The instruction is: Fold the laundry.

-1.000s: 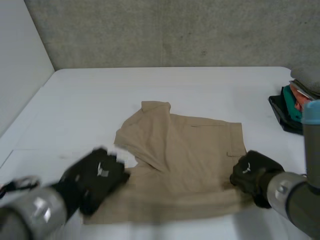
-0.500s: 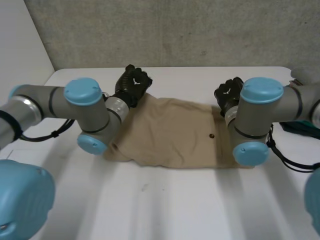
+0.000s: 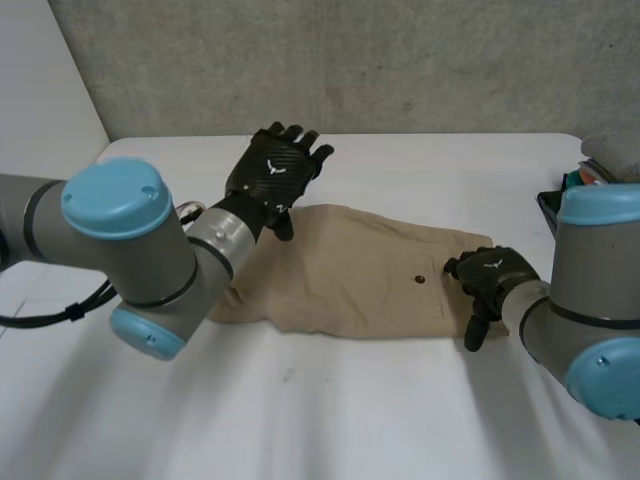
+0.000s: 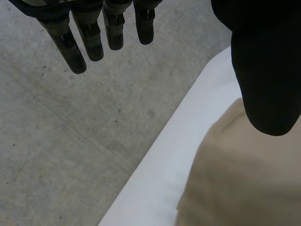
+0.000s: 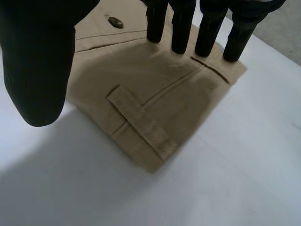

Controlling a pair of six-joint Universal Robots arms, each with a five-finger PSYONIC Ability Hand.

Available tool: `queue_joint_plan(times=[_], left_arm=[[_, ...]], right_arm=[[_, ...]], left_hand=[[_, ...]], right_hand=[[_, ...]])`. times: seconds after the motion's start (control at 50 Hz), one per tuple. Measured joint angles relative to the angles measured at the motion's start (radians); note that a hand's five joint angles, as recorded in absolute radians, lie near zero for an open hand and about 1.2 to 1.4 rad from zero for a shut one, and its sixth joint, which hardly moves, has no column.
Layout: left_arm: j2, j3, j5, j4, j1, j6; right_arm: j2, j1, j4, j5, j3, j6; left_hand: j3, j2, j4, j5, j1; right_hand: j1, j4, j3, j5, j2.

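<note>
The tan garment [image 3: 360,275] is matt woven cloth, the white surface [image 3: 400,420] smooth and matt. Past the left hand [image 3: 272,175], the wall [image 3: 400,60] is rough concrete.

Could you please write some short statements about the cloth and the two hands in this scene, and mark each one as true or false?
1. The tan garment lies folded on the white table. True.
2. The left hand is shut on the garment. False: its fingers are straight and hold nothing, and it is raised over the garment's end.
3. The right hand is at the garment's waistband end. True.
4. The right hand pinches the belt loop. False: its fingers are straight, and the loop lies free on the garment.
5. A dark button shows on the garment near the right hand. True.
</note>
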Motion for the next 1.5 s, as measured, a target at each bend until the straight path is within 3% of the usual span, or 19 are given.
queue_joint_plan(times=[0.1, 0.16, 0.3, 0.4, 0.5, 0.56, 0.64, 0.7, 0.8, 0.84, 0.9, 0.98, 1.08, 1.14, 1.24, 1.36, 1.5], left_arm=[[0.006, -0.040, 0.000, 0.023, 0.000, -0.003], [0.009, -0.049, 0.000, 0.028, 0.000, -0.003], [0.050, -0.072, -0.001, 0.028, 0.002, -0.002], [0.095, -0.096, -0.001, 0.028, 0.012, -0.005], [0.124, -0.117, -0.003, 0.028, 0.027, -0.007], [0.136, -0.128, -0.004, 0.028, 0.032, -0.012], [0.159, -0.144, -0.007, 0.027, 0.035, -0.042], [0.177, -0.152, -0.011, 0.023, 0.035, -0.076], [0.205, -0.156, -0.020, 0.018, 0.037, -0.135], [0.216, -0.155, -0.031, 0.018, 0.040, -0.157], [0.227, -0.149, -0.052, 0.018, 0.043, -0.181], [0.235, -0.130, -0.083, 0.020, 0.040, -0.202], [0.230, -0.079, -0.108, 0.015, 0.011, -0.228], [0.204, -0.037, -0.110, -0.003, -0.027, -0.248], [0.107, 0.057, -0.110, -0.070, -0.100, -0.265], [-0.084, 0.211, -0.147, -0.242, -0.162, -0.267], [-0.244, 0.303, -0.247, -0.406, -0.169, -0.258]], right_arm=[[0.031, -0.024, -0.102, -0.008, 0.016, 0.009], [0.039, -0.040, -0.149, 0.028, 0.022, -0.015], [-0.049, -0.101, -0.189, 0.113, 0.088, -0.166], [-0.125, -0.161, -0.213, 0.130, 0.137, -0.371], [-0.140, -0.068, -0.326, 0.104, 0.123, -0.573], [-0.122, 0.051, -0.406, 0.051, 0.104, -0.657], [-0.036, 0.254, -0.495, -0.127, 0.084, -0.772], [0.035, 0.339, -0.492, -0.240, 0.073, -0.837], [0.090, 0.382, -0.446, -0.313, 0.053, -0.878], [0.078, 0.379, -0.438, -0.315, 0.051, -0.851], [0.019, 0.359, -0.439, -0.308, 0.059, -0.740], [-0.096, 0.316, -0.443, -0.296, 0.079, -0.453], [-0.229, 0.226, -0.391, -0.286, 0.087, 0.017], [-0.258, 0.151, -0.300, -0.277, 0.065, 0.163], [-0.215, 0.063, -0.135, -0.234, -0.011, 0.230], [-0.060, 0.036, 0.015, -0.178, -0.154, 0.219], [0.100, 0.034, 0.093, -0.218, -0.261, 0.207]], left_hand=[[0.000, 0.000, 0.000, 0.000, 0.000], [0.000, 0.000, 0.000, 0.000, 0.000], [0.000, 0.000, 0.000, 0.000, 0.000], [0.000, 0.000, 0.000, 0.000, 0.000], [0.000, 0.000, 0.000, 0.000, 0.000], [0.000, 0.000, 0.000, 0.000, 0.000], [0.000, 0.000, 0.000, 0.000, 0.000], [0.000, 0.000, 0.000, 0.000, 0.000], [0.000, 0.000, 0.000, 0.000, 0.000], [0.000, 0.000, 0.000, 0.000, 0.000], [0.000, 0.000, 0.000, 0.000, 0.000], [0.000, 0.000, 0.000, 0.000, 0.000], [0.000, 0.000, 0.000, 0.000, 0.000], [0.000, 0.000, 0.000, 0.000, 0.000], [0.000, 0.000, 0.000, 0.000, 0.000], [0.000, 0.000, 0.000, 0.000, 0.000], [0.002, 0.002, 0.003, 0.000, 0.005]], right_hand=[[0.671, 0.749, 0.749, 0.723, 0.777], [0.718, 0.886, 0.874, 0.822, 0.878], [0.754, 0.899, 0.875, 0.837, 0.878], [0.786, 0.901, 0.875, 0.856, 0.878], [0.803, 0.902, 0.880, 0.856, 0.878], [0.811, 0.906, 0.888, 0.856, 0.878], [0.811, 0.909, 0.895, 0.865, 0.878], [0.809, 0.906, 0.893, 0.872, 0.876], [0.061, 0.178, 0.146, 0.148, 0.106], [-0.064, -0.025, -0.028, -0.021, -0.043], [-0.074, -0.087, -0.087, -0.074, -0.077], [-0.074, -0.089, -0.087, -0.082, -0.077], [-0.074, -0.089, -0.087, -0.082, -0.077], [-0.074, -0.089, -0.087, -0.082, -0.077], [-0.074, -0.089, -0.087, -0.082, -0.077], [-0.074, -0.089, -0.087, -0.082, -0.077], [-0.074, -0.089, -0.087, -0.082, -0.077]])
